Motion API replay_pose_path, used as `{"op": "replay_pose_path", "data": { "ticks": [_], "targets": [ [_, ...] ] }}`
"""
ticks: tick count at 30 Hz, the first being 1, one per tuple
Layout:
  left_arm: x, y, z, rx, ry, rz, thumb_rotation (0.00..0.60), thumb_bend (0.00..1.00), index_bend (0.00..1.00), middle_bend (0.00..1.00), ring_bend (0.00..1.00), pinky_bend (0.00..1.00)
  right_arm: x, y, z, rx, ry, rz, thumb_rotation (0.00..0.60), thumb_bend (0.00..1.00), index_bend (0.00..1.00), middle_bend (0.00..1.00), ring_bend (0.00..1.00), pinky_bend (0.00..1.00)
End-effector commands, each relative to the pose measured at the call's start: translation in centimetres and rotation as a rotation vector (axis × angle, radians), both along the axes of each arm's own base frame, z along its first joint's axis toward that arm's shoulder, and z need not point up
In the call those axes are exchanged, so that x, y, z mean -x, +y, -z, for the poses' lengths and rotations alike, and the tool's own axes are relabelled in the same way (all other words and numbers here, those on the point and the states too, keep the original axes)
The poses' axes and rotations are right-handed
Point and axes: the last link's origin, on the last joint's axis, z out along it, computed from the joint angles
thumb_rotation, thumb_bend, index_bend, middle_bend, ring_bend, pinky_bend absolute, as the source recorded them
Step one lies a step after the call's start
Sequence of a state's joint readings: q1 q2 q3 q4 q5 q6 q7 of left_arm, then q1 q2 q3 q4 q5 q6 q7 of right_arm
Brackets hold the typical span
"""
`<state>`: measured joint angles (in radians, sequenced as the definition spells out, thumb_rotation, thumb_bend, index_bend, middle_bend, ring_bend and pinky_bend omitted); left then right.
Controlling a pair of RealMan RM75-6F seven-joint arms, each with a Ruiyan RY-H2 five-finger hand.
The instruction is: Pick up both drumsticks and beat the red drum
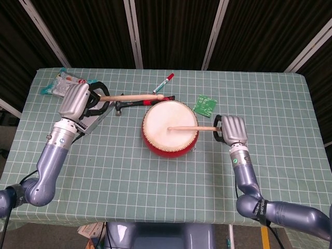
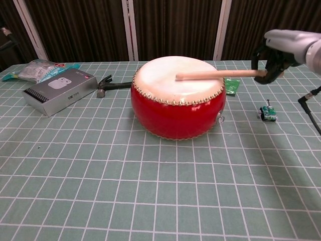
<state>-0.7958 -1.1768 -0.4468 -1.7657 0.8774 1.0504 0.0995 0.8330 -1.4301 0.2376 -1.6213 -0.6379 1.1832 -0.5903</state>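
Note:
The red drum point(image 1: 170, 128) point(image 2: 177, 106) with a pale skin stands mid-table. My right hand point(image 1: 231, 128) point(image 2: 281, 47) grips a wooden drumstick point(image 1: 193, 128) point(image 2: 216, 75) just right of the drum; the stick lies level, its tip over the skin near the centre. My left hand point(image 1: 75, 101) holds the other drumstick point(image 1: 130, 96) up at the left, its tip pointing right past the drum's far left rim. The chest view does not show the left hand or its stick.
A hammer point(image 1: 136, 104) point(image 2: 112, 85) lies behind the drum. A grey box point(image 2: 61, 90), a plastic packet point(image 1: 62, 83), a red marker point(image 1: 163, 83), a green packet and a small green toy point(image 2: 268, 113) lie around it.

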Motion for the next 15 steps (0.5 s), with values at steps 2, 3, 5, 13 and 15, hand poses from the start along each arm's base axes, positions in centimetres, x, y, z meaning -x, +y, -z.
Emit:
{"op": "replay_pose_path", "data": {
  "ticks": [2,3,5,13,15],
  "targets": [
    [0.3,0.0,-0.1,0.001,-0.001,-0.008,0.600,0.62,0.76,1.00,1.00,1.00,0.9,0.6,3.0,0.008,0.524,-0.228,0.600,0.66,1.00,1.00,1.00,1.00],
    [0.4,0.0,-0.1,-0.001,-0.001,-0.010,0.600,0.62,0.76,1.00,1.00,1.00,0.9,0.6,2.7,0.026,0.510,-0.227,0.600,0.65,1.00,1.00,1.00,1.00],
    [0.5,-0.1,-0.2,-0.002,-0.001,-0.011,0.600,0.62,0.76,1.00,1.00,1.00,0.7,0.4,1.7,0.061,0.405,-0.182,0.600,0.65,1.00,1.00,1.00,1.00],
    [0.0,-0.6,-0.4,-0.006,-0.008,0.005,0.600,0.62,0.76,1.00,1.00,1.00,0.3,0.1,-4.7,0.265,0.130,-0.109,0.600,0.65,1.00,1.00,1.00,1.00],
    [-0.2,-0.7,-0.3,-0.003,-0.003,0.012,0.600,0.62,0.76,1.00,1.00,1.00,0.5,0.3,-6.1,0.295,0.107,-0.105,0.600,0.65,1.00,1.00,1.00,1.00]
  ]
}}
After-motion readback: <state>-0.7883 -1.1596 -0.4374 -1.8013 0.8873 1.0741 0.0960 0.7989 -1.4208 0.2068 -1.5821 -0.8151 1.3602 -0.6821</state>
